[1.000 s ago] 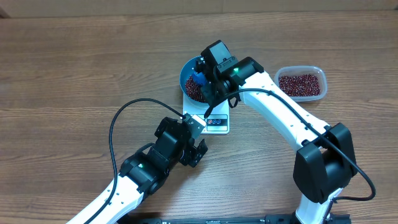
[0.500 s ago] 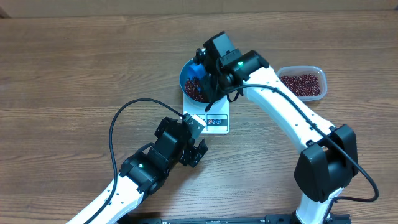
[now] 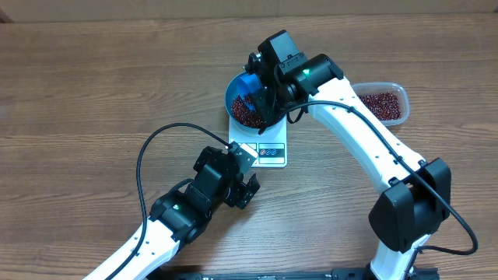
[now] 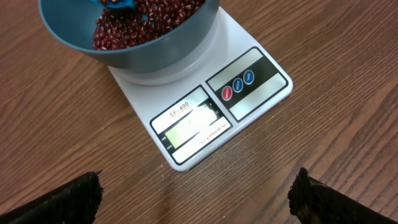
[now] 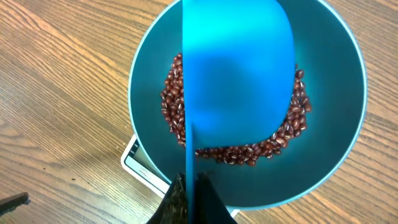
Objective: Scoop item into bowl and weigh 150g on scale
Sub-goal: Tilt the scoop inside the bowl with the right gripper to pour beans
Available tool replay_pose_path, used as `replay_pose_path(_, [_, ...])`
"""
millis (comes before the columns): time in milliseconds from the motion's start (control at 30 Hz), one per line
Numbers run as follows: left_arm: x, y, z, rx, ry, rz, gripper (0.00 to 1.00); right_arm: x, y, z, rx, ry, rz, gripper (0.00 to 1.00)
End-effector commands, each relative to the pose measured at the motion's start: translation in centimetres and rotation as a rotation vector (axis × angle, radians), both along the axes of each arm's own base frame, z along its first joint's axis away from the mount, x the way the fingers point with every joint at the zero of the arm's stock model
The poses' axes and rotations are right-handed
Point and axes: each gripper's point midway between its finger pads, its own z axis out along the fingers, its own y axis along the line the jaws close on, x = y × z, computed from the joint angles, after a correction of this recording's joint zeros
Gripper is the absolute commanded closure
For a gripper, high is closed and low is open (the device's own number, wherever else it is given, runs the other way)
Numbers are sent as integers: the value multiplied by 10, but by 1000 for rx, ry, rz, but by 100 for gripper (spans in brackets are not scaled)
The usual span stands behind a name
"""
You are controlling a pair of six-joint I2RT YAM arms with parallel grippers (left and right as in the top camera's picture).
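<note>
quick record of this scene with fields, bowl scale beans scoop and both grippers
bowl: blue, sitting on the scale
scale: white, on the wooden table; display too washed out to read
beans: heap inside the bowl; more in the clear tub
scoop: blue, over the beans in the bowl
right gripper: shut on the scoop's handle
left gripper: open, empty, above the table just short of the scale
</note>
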Motion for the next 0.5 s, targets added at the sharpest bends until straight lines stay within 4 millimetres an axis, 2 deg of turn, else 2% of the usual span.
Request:
replay_pose_path(0, [-1,2,0,5,-5,-4,0,3,1,30,41,-59,-5,96])
replay_pose_path(233, [0,2,0,5,-5,-4,0,10,-16,35,-39,-113,-49,96])
replay_pose_path(467, [-1,2,0,5,-5,-4,0,13,-33,48,-102,-174,-86,96])
